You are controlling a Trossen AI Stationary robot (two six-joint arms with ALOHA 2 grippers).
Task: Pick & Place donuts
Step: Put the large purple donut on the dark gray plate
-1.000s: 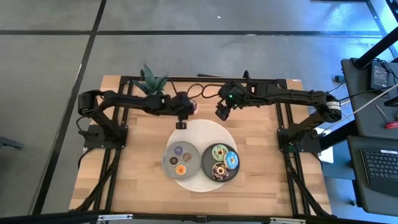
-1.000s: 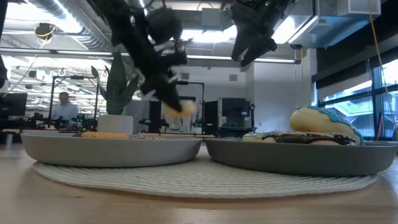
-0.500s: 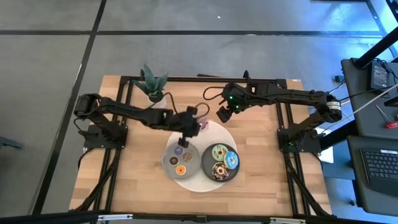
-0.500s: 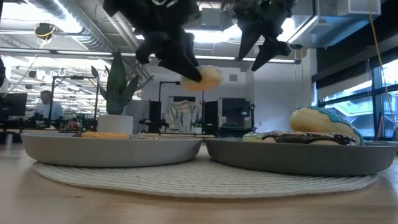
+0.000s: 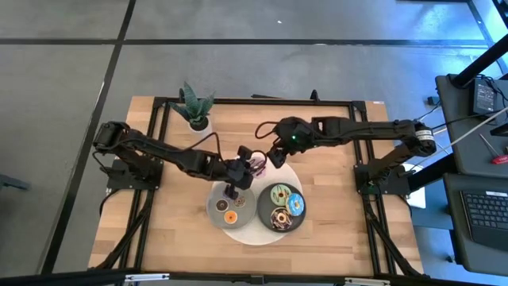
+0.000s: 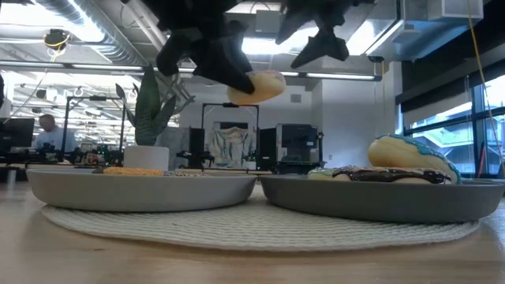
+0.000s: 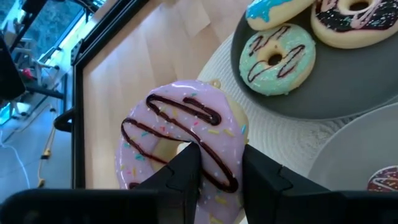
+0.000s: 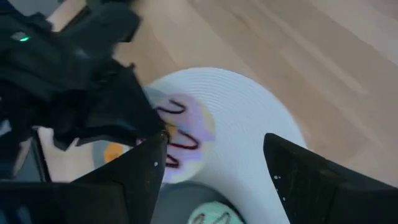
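Since a second ago, the pink donut (image 7: 183,149) has been carried by the left gripper (image 5: 242,171) from the plant side of the table to a spot above the white round mat (image 5: 282,168), and the right gripper (image 5: 278,153) has been brought in close beside it. The pink donut, iced in pale pink with chocolate squiggles and sprinkles, is clamped through its ring, one finger in the hole and one on the outer rim, so that it hangs tilted and clear of the table; this is confirmed in the low view, where the pink donut (image 6: 256,85) is seen well above both plates. Just below and ahead of the left gripper lies the right grey plate (image 7: 261,99), on which the mint-green donut (image 7: 278,57), the blue-iced donut (image 7: 273,11) and the chocolate-iced donut (image 7: 354,22) are gathered. The left grey plate (image 5: 214,208), with the smaller donuts, sits on its other side. The right gripper is held with its fingers spread wide and empty, the pink donut (image 8: 183,140) lying just ahead of them, probably to receive it or to stand by.
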